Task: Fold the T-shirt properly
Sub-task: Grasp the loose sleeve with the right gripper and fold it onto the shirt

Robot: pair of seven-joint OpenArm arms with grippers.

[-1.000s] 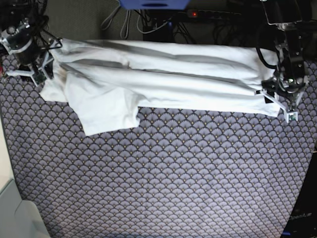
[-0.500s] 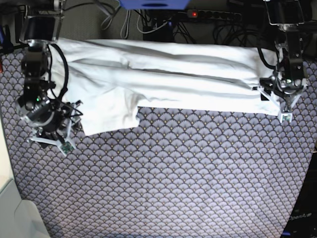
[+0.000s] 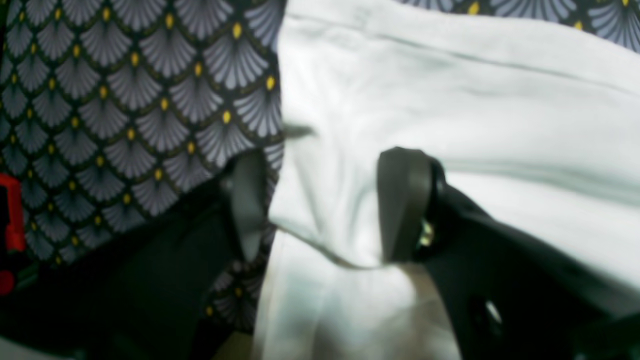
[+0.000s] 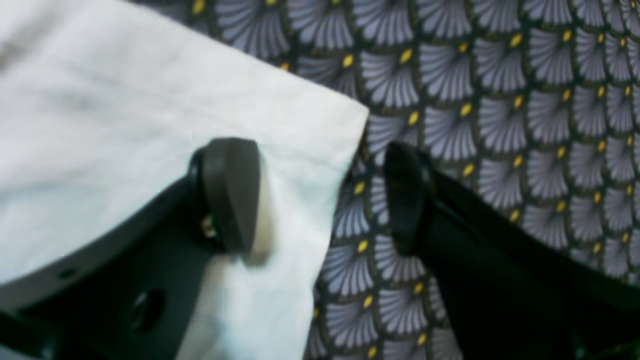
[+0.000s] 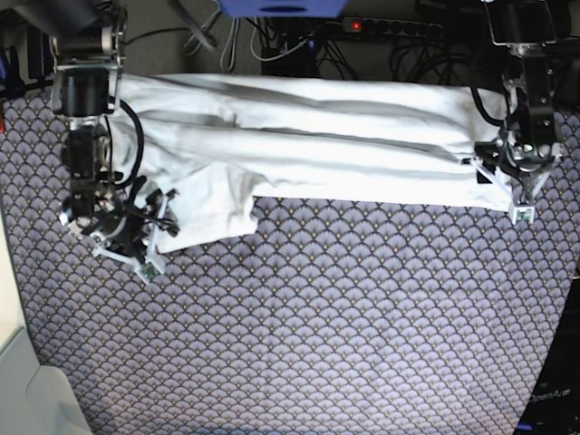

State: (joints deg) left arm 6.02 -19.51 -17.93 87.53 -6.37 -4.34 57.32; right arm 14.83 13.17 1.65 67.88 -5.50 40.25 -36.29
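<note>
While the T-shirt [image 5: 299, 145] is lying folded lengthwise on the patterned mat [image 5: 344, 326], the right gripper [image 4: 320, 200] is gaping, straddling its sleeve corner; the left gripper [image 3: 325, 205], jaws parted, is bracketing a hem fold.

Fan-patterned tablecloth [image 5: 362, 317] covers the table; black cables [image 5: 272, 41] behind it.

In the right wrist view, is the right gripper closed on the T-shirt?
No, the right gripper stands open astride the T-shirt corner edge.
</note>
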